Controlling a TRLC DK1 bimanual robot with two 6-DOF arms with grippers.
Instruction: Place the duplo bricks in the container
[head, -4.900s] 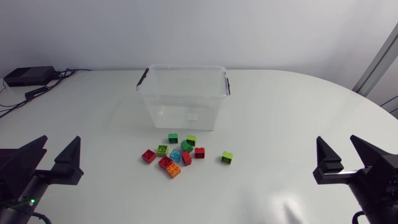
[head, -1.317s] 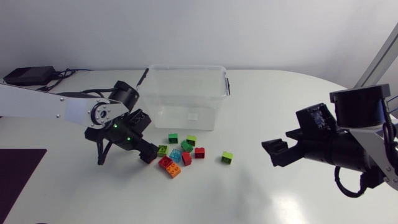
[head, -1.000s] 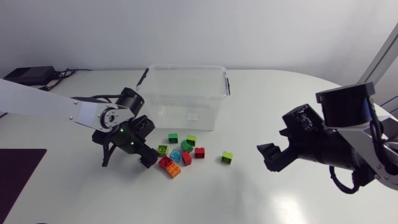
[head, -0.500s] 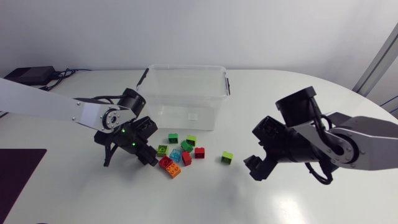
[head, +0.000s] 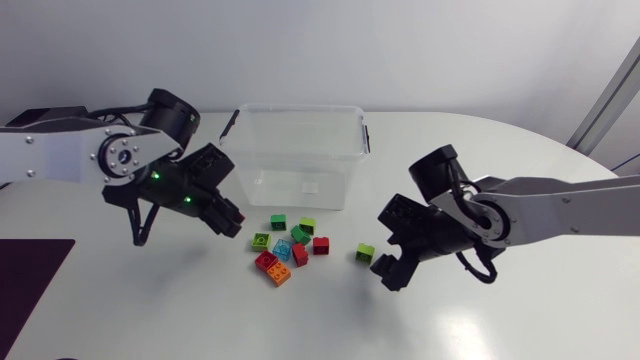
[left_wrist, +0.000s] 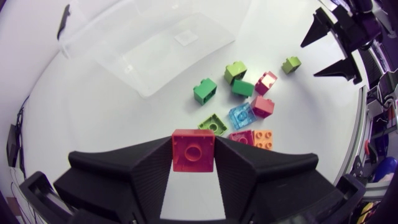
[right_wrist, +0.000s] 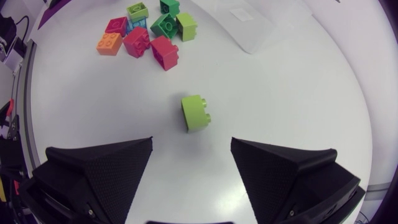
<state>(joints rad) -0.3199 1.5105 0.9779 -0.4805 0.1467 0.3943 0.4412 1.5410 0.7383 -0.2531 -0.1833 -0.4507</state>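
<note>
Above the worktop (head: 480, 150), from the head camera: finds the left pincer (head: 226, 216) just left of the loose heap of duplo bricks (head: 285, 250), near the left front corner of the clear container (head: 250, 175). Places the right pincer (head: 385, 272) just beside a lone lime brick (head: 366, 253), on the side away from the heap. Puts the container beyond both pincers, with the heap lying between them and just in front of its near wall.

From the left wrist: grips a red brick (left_wrist: 193, 150) between both fingers (left_wrist: 152, 171), clenched on its two sides, its hollow underside facing the camera. Shows the heap on the worktop just ahead of that pincer, nearest a flat lime piece, then a blue brick (left_wrist: 240, 115) and an orange brick (left_wrist: 263, 139), with greens and reds farther ahead. Sets the container farther ahead again, off to one side. Catches the right pincer well ahead, past the lone lime brick, its fingers spread.

From the right wrist: holds the right pincer released, fingers wide apart and touching nothing. Has the lone lime brick just ahead of the gap between them, apart from both. Leaves the heap farther ahead and to one side, the container's wall beyond it.
</note>
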